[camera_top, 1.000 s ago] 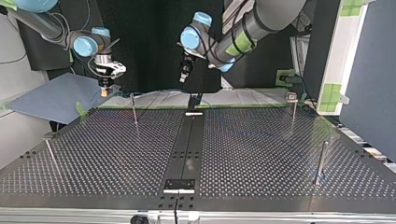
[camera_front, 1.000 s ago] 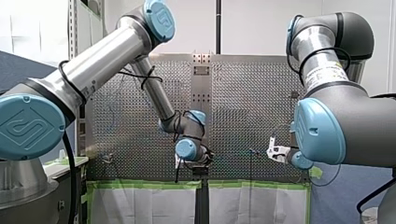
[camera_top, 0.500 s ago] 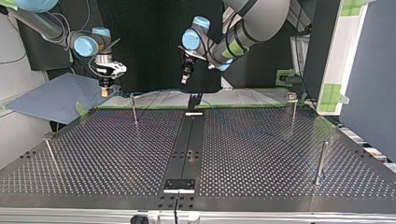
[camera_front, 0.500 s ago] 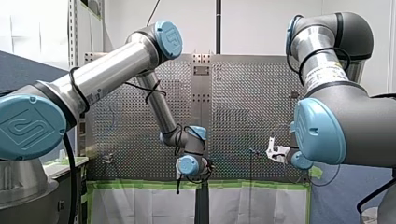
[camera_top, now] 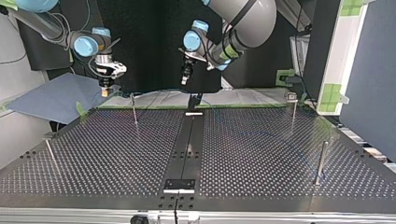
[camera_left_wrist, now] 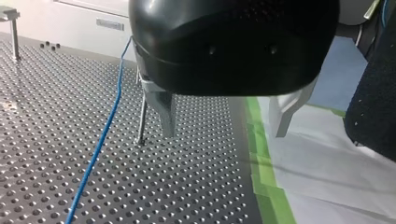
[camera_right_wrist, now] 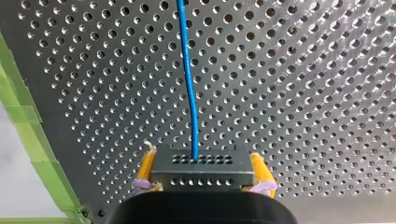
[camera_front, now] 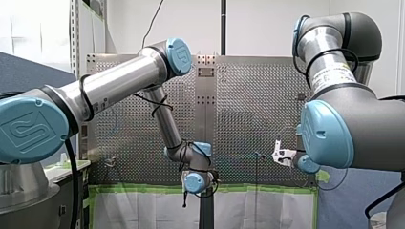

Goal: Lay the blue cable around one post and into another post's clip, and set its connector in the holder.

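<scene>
My right tool point(camera_right_wrist: 202, 163) clenches the connector point(camera_right_wrist: 201, 176), blue cable point(camera_right_wrist: 188, 79) stretching ahead over the surface point(camera_right_wrist: 303, 93); my left tool point(camera_left_wrist: 224, 134) is released, cable beside it.

The counter point(camera_right_wrist: 303, 70) is perforated metal, dull grey with a soft sheen. The blue cable point(camera_right_wrist: 186, 70) has a smooth jacket, likely plastic. The connector point(camera_right_wrist: 201, 173) is matt black. My right pincer point(camera_right_wrist: 201, 158) has matt yellow pads point(camera_right_wrist: 146, 164). My left pincer point(camera_left_wrist: 224, 133) has a glossy black housing point(camera_left_wrist: 233, 42) and a brushed-metal finger point(camera_left_wrist: 163, 109). The post point(camera_left_wrist: 142, 119) is bare metal. The green tape point(camera_left_wrist: 261, 154) is matt, and the white sheet point(camera_left_wrist: 327, 177) is creased.
</scene>
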Motion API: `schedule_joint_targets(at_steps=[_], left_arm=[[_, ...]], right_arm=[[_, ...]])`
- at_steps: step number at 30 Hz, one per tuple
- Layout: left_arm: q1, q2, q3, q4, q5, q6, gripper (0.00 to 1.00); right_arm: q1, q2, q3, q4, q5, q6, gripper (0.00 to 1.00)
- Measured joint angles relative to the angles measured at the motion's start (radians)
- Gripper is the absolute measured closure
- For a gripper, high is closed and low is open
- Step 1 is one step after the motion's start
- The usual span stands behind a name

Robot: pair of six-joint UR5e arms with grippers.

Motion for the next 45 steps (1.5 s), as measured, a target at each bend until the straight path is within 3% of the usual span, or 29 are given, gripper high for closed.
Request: schedule_joint_targets(at_steps=[11,26,34,45], left_arm=[[-0.011,0.045,0.003,-0.007,-0.049,0.037,0.02],[-0.01,0.049,0.005,-0.002,-0.156,0.036,0.02],[-0.012,0.048,0.037,0.037,-0.171,0.037,0.02],[0.001,0.046,0.065,0.008,-0.186,0.051,0.02]], right_arm=[[0.0,0.0,0.0,-0.002,0.0,0.0,1.0],[0.0,0.0,-0.001,0.0,0.0,0.0,1.0],[0.001,0.0,-0.002,0.002,0.0,-0.001,1.0],[0.006,0.0,-0.002,0.003,-0.001,-0.002,1.0]])
